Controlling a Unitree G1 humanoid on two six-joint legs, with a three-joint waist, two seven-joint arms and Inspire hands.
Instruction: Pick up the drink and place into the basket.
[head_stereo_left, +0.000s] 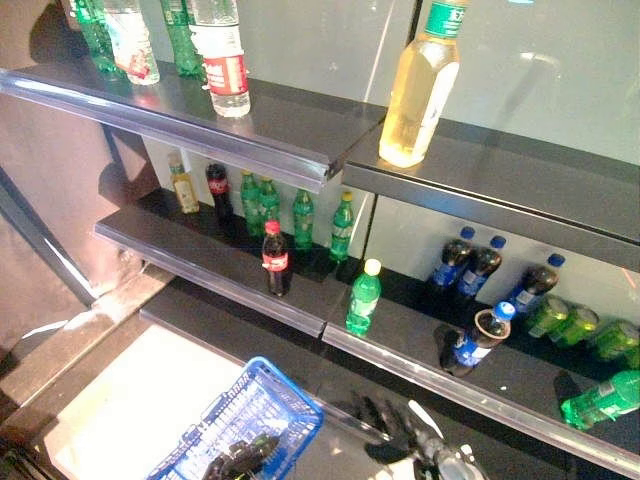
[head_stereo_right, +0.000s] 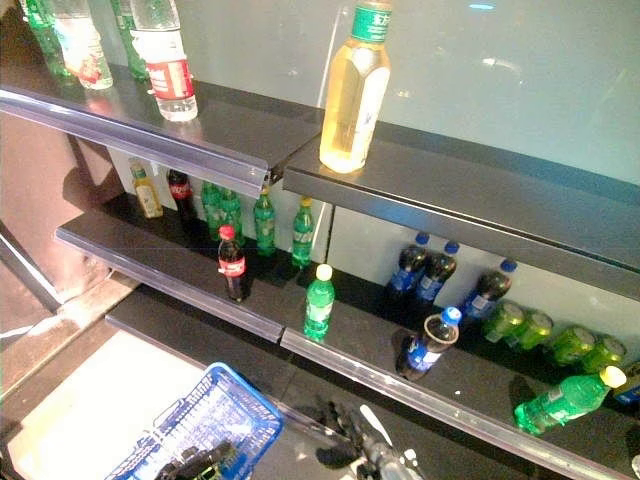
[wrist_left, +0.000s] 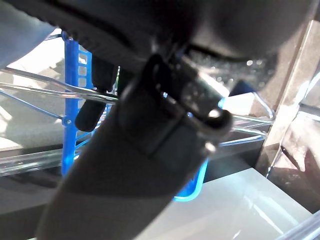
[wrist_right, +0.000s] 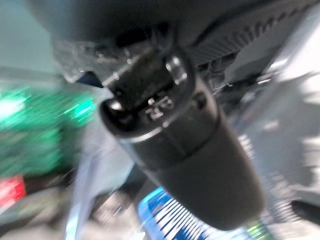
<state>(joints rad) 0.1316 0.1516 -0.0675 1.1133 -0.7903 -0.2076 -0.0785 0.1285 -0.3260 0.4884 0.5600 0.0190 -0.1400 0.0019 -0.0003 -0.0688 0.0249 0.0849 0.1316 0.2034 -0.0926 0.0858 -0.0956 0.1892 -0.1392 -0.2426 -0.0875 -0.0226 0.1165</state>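
Observation:
The blue basket hangs low in front at the left, off the floor. My left hand is shut on its thin wire handles. My right hand is open and empty, fingers spread, just below the front edge of the lower shelf and to the right of the basket. A green bottle with a yellow cap stands at that shelf's front edge, above the right hand. A small cola bottle stands to its left. A dark bottle with a blue cap stands to its right.
The shelf unit has three dark shelves with steel front edges. Green and dark bottles line the back of the lower shelf. Green drinks stand at its right. A tall yellow bottle and clear bottles stand on the top shelf.

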